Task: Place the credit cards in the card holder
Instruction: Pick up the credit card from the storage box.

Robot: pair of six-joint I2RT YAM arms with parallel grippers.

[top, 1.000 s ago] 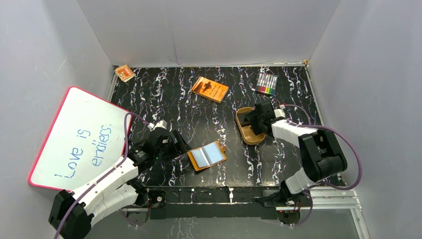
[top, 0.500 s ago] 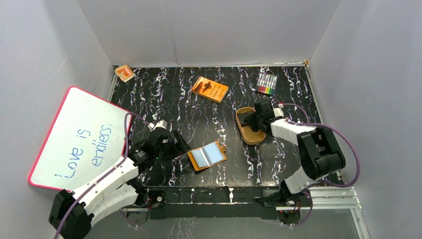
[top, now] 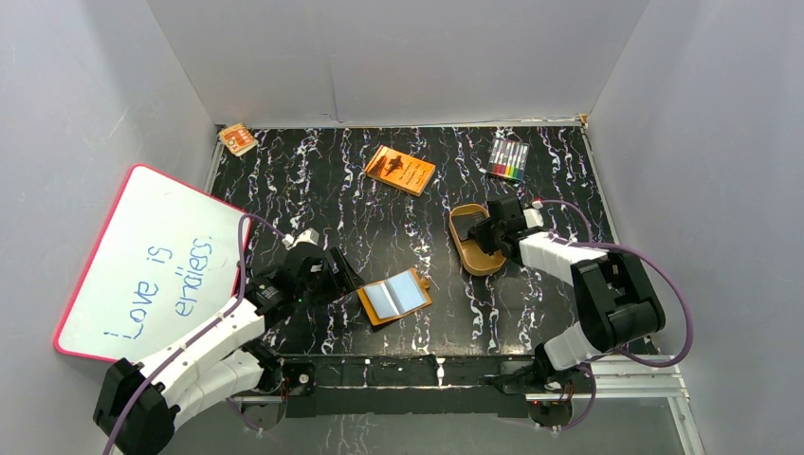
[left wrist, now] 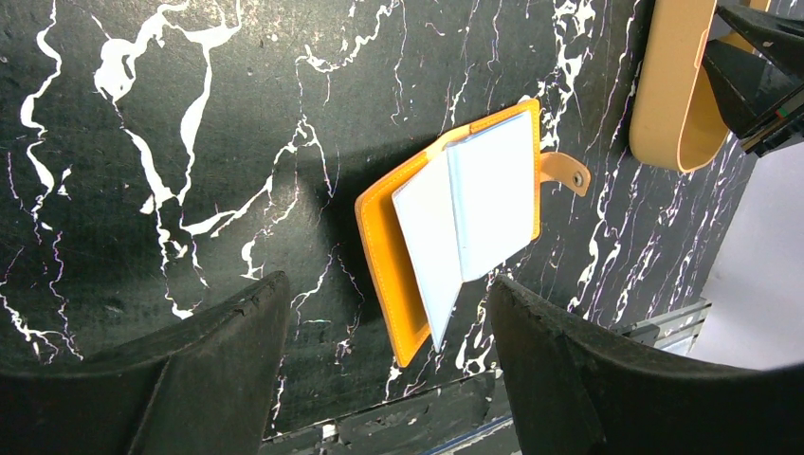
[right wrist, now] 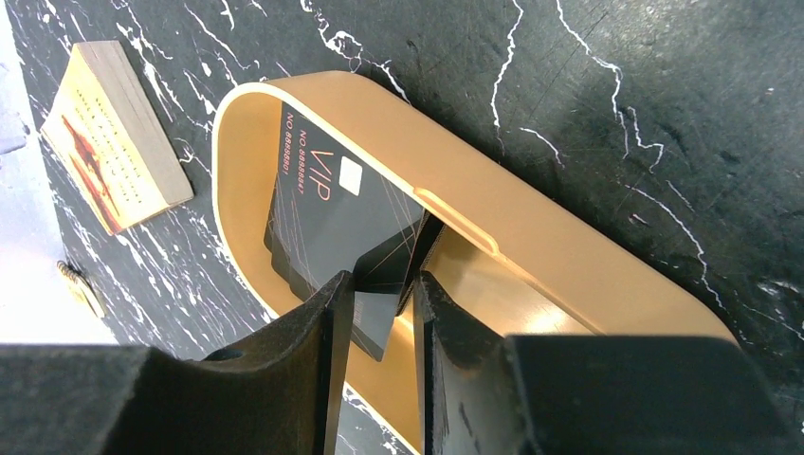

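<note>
The card holder [top: 395, 297] lies open on the black marbled table, orange outside, pale blue-grey pockets up; it also shows in the left wrist view [left wrist: 465, 218]. My left gripper [top: 346, 275] is open and empty just left of it [left wrist: 387, 282]. The black credit cards [right wrist: 322, 209] lie as a small stack in the tan oval tray [right wrist: 569, 256], one printed "VIP". My right gripper [top: 479, 235] reaches into the tray [top: 471, 261]; its fingers [right wrist: 384, 282] stand narrowly apart with a corner of the card stack between them.
An orange book [top: 400, 170] lies at the back middle, also in the right wrist view [right wrist: 109, 142]. A marker pack [top: 508, 159] lies back right. A whiteboard [top: 152, 265] leans at the left. A small orange item [top: 237, 138] sits in the back left corner.
My right gripper has shifted a little to the right and closed in on the cards. The left arm and the card holder have not moved.
</note>
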